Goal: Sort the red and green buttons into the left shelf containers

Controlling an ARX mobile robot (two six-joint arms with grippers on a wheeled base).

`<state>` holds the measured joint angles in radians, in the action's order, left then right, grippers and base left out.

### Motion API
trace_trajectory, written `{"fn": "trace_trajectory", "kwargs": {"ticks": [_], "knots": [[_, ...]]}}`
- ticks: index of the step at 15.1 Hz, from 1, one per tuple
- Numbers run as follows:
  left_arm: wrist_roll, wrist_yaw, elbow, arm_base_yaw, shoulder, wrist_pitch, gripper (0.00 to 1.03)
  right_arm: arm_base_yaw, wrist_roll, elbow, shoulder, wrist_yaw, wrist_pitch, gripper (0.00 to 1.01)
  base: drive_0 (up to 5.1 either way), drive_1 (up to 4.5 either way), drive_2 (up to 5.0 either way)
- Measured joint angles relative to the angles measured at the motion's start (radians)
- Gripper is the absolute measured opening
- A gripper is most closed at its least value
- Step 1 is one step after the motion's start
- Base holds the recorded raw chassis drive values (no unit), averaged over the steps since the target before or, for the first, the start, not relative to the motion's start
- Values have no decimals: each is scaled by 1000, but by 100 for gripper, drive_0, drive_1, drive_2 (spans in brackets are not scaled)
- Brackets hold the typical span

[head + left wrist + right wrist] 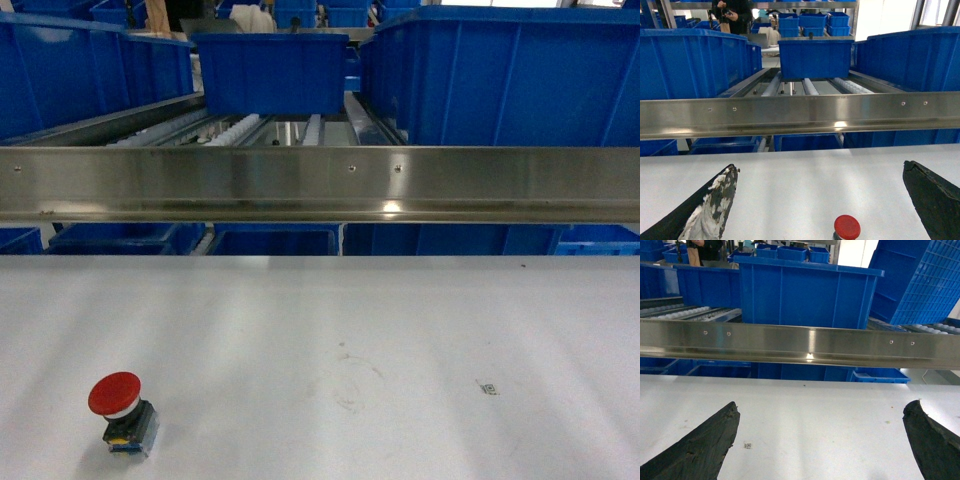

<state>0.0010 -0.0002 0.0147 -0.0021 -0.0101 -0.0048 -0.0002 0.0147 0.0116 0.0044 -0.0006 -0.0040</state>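
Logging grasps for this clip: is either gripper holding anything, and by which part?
Nothing is held. Both jaws stand open and empty; the red button sits on the table.

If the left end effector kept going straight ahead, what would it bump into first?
Probably the steel rail, beyond the white table ahead. The gripper would pass over the red button; depth is hard to judge.

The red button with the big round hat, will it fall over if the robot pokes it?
Probably, yes. The red button has a wide cap on a narrower dark block, so it looks top-heavy and may tip when pushed high. It looks stiff, not squishy. The smooth white table might let it slide instead if pushed low.
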Motion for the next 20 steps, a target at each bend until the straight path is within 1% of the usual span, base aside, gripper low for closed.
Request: {"fn": "trace_trajectory", "kwargs": {"ticks": [2,3,4,5,6,7,8,9,10,11,20], "knots": [[0,0,0,0,0,1,98,0,0,0,0,0,1,98,0,0,0],[-3,60,0,40,-36,76,98,27,-5,0,40,40,68,98,0,0,0],[-6,113,3,101,-99,145,98,68,-14,2,108,80,138,98,0,0,0],[-7,194,3,203,-251,250,98,146,-13,3,257,146,254,98,0,0,0],[-1,330,45,292,-578,526,98,151,-2,48,589,200,537,98,0,0,0],[-10,404,200,241,-981,710,98,26,40,185,1070,204,879,98,0,0,0],[-55,410,276,165,-1140,768,98,-127,80,319,1455,179,1000,98,0,0,0],[-73,412,312,141,-1256,781,98,-203,128,395,1618,153,949,98,0,0,0],[-73,409,314,142,-1267,779,98,-203,137,389,1616,136,924,98,0,0,0],[-73,409,314,142,-1267,779,98,-203,141,388,1616,132,925,98,0,0,0],[-73,409,314,142,-1264,782,98,-202,145,388,1603,130,930,98,0,0,0]]}}
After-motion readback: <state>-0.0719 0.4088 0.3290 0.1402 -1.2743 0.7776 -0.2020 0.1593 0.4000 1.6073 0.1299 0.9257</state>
